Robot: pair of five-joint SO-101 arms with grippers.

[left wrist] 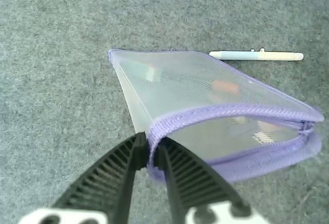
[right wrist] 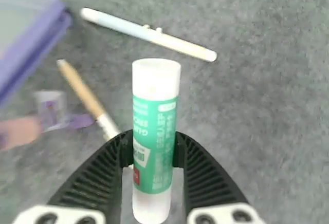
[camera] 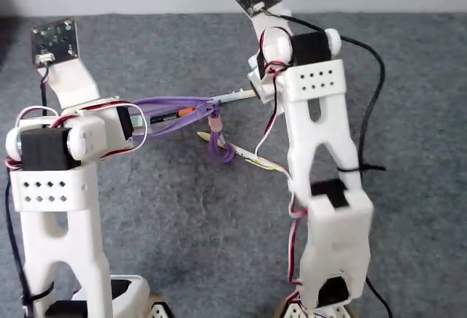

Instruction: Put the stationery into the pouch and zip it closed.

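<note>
1. Left gripper (left wrist: 150,149): I read the jaws as clamped together on the purple zip band at one corner of the pouch (left wrist: 205,95).
2. Pouch: translucent with purple trim. In the high view it (camera: 175,110) stretches from the left arm's jaws toward the right arm, about mid-table and somewhat toward the far edge.
3. Zip: the two purple bands stand apart along the side nearest the left wrist camera, so the mouth is not zipped closed.
4. An orange patch (left wrist: 225,86) shows through the pouch wall. I cannot tell what it is.
5. Right gripper (right wrist: 152,139): closed around a glue stick (right wrist: 156,95) with a white body and a green label. The stick lies lengthwise between the jaws and its far end sticks out well past the fingertips.
6. On the table (camera: 182,223), beyond the glue stick, lies a pen (right wrist: 149,34) with a pale blue and cream barrel. It also shows from the left wrist (left wrist: 256,55), just beyond the pouch and apart from it.
7. A pencil (right wrist: 82,88) lies on the table between the pen and the right gripper, tilted relative to the pen and not touching it.
8. A corner of the pouch (right wrist: 25,39) shows near the pencil's end.
9. A purple strap loop (camera: 221,150) hangs off the pouch's end toward the near edge.
</note>
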